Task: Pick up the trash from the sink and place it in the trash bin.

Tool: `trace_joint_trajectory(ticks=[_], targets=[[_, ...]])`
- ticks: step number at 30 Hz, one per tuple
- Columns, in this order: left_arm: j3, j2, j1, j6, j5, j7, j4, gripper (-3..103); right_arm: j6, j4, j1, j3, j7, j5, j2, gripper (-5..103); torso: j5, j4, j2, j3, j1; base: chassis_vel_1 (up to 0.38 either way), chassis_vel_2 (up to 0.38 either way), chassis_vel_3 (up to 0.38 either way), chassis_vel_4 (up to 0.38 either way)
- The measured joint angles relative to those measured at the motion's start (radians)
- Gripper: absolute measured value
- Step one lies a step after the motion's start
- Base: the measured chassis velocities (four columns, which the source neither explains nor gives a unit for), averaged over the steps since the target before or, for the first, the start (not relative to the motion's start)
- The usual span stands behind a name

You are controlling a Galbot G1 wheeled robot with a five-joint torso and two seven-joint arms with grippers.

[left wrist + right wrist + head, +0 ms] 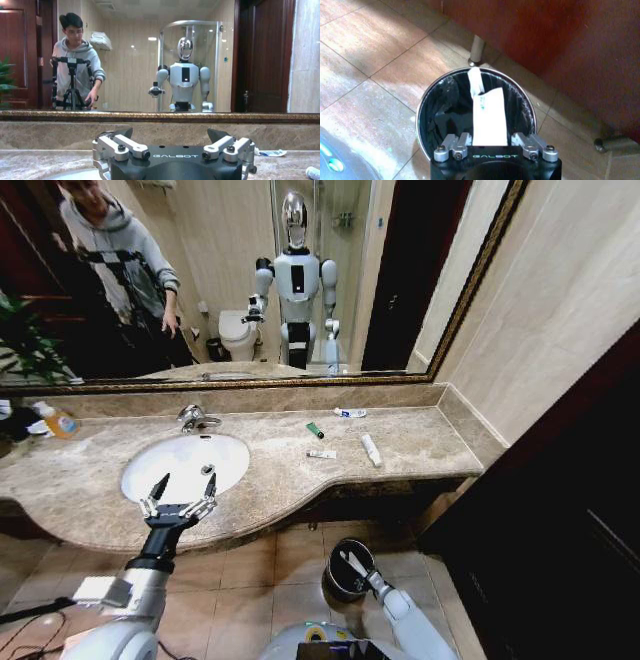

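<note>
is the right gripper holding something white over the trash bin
Yes, in the right wrist view the right gripper is letting go of a white sachet directly above the open black trash bin.

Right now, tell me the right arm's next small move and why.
Probably keep opening the right gripper. It sits directly above the trash bin and is opening around a white sachet that hangs over the dark liner, so letting go should drop it inside. The left gripper waits open at the sink.
</note>
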Motion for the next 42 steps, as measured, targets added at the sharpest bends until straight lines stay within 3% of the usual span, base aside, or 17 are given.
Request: trace_joint_trajectory(ticks=[7, 8, 10, 12, 14, 15, 16, 31, 34, 35, 38, 42], targets=[[0.000, 0.000, 0.000, 0.000, 0.000, 0.000, 0.000, 100, -0.002, 0.039, -0.024, 0.004, 0.000, 0.001, -0.003, 70, -0.0002, 0.0000, 0.000, 0.000, 0.000, 0.000, 0.000, 0.000, 0.000], [0.000, 0.000, 0.000, 0.000, 0.000, 0.000, 0.000, 100, -0.002, 0.039, -0.024, 0.004, 0.000, 0.001, -0.003, 70, -0.0002, 0.0000, 0.000, 0.000, 0.000, 0.000, 0.000, 0.000, 0.000], [0.000, 0.000, 0.000, 0.000, 0.000, 0.000, 0.000, 100, -0.006, 0.057, -0.034, 0.005, 0.000, 0.002, -0.001, 80, 0.0000, 0.0000, 0.000, 0.000, 0.000, 0.000, 0.000, 0.000, 0.000], [0.000, 0.000, 0.000, 0.000, 0.000, 0.000, 0.000, 100, -0.007, 0.065, -0.038, 0.005, 0.000, 0.002, -0.001, 80, -0.0001, 0.0000, 0.000, 0.000, 0.000, 0.000, 0.000, 0.000, 0.000], [0.000, 0.000, 0.000, 0.000, 0.000, 0.000, 0.000, 100, -0.012, 0.082, -0.048, 0.005, -0.001, 0.003, -0.001, 90, -0.0001, 0.0000, 0.000, 0.000, 0.000, 0.000, 0.000, 0.000, 0.000], [0.000, 0.000, 0.000, 0.000, 0.000, 0.000, 0.000, 100, -0.012, 0.082, -0.048, 0.005, -0.001, 0.003, -0.001, 90, -0.0001, 0.0000, 0.000, 0.000, 0.000, 0.000, 0.000, 0.000, 0.000], [0.000, 0.000, 0.000, 0.000, 0.000, 0.000, 0.000, 100, -0.014, 0.089, -0.054, 0.007, -0.002, 0.003, -0.001, 99, -0.0001, 0.0000, 0.000, 0.000, 0.000, 0.000, 0.000, 0.000, 0.000], [0.000, 0.000, 0.000, 0.000, 0.000, 0.000, 0.000, 100, -0.021, 0.143, -0.091, 0.026, -0.002, 0.017, 0.001, 100, 0.0001, 0.0001, 0.000, 0.000, 0.000, 0.000, 0.000, 0.000, 0.000], [0.000, 0.000, 0.000, 0.000, 0.000, 0.000, 0.000, 100, -0.048, 0.267, -0.155, 0.029, -0.003, 0.142, -0.032, 100, 0.0002, 0.0001, 0.000, 0.000, 0.000, 0.000, 0.000, 0.000, 0.000], [0.000, 0.000, 0.000, 0.000, 0.000, 0.000, 0.000, 100, -0.048, 0.267, -0.155, 0.029, -0.003, 0.142, -0.032, 100, 0.0002, 0.0001, 0.000, 0.000, 0.000, 0.000, 0.000, 0.000, 0.000], [0.000, 0.000, 0.000, 0.000, 0.000, 0.000, 0.000, 100, -0.059, 0.444, -0.251, 0.066, 0.003, 0.296, -0.080, 100, 0.0003, -0.0001, 0.000, 0.000, 0.000, 0.000, 0.000, 0.000, 0.000], [0.000, 0.000, 0.000, 0.000, 0.000, 0.000, 0.000, 100, -0.039, 0.571, -0.328, 0.107, 0.021, 0.377, -0.108, 100, -0.0001, -0.0001, 0.000, 0.000, 0.000, 0.000, 0.000, 0.000, 0.000]])
